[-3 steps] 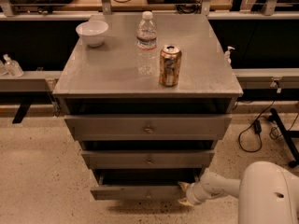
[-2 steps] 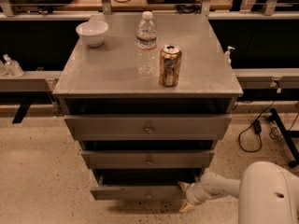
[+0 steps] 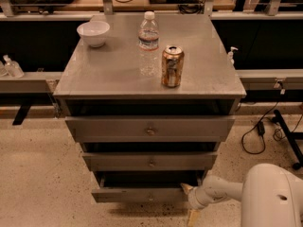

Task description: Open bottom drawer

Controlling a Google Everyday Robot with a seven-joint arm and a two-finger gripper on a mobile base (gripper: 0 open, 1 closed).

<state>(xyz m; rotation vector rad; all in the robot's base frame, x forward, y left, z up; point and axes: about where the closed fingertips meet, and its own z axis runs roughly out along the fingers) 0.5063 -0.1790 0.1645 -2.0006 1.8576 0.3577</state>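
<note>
The bottom drawer (image 3: pixel 137 194) is the lowest and narrowest grey front of the metal cabinet (image 3: pixel 118 74). It sticks out a little, with a dark gap above its front, and its small knob (image 3: pixel 150 196) sits at the centre. My gripper (image 3: pixel 189 202) is at the drawer's right end, low by the floor, on the white arm (image 3: pixel 265 197) coming in from the lower right. It is open: one tan fingertip (image 3: pixel 186 188) is at the drawer's upper right corner and the other points down toward the floor. Nothing is held between them.
On the cabinet top stand a white bowl (image 3: pixel 93 33), a water bottle (image 3: pixel 148 41) and a soda can (image 3: pixel 172 66). Two wider drawer fronts (image 3: pixel 150 129) sit above the bottom one. Cables (image 3: pixel 258 131) and a black stand leg lie on the floor to the right.
The gripper's lower finger has swung down, so the fingers stand wider apart than a second ago. The drawer front looks unmoved.
</note>
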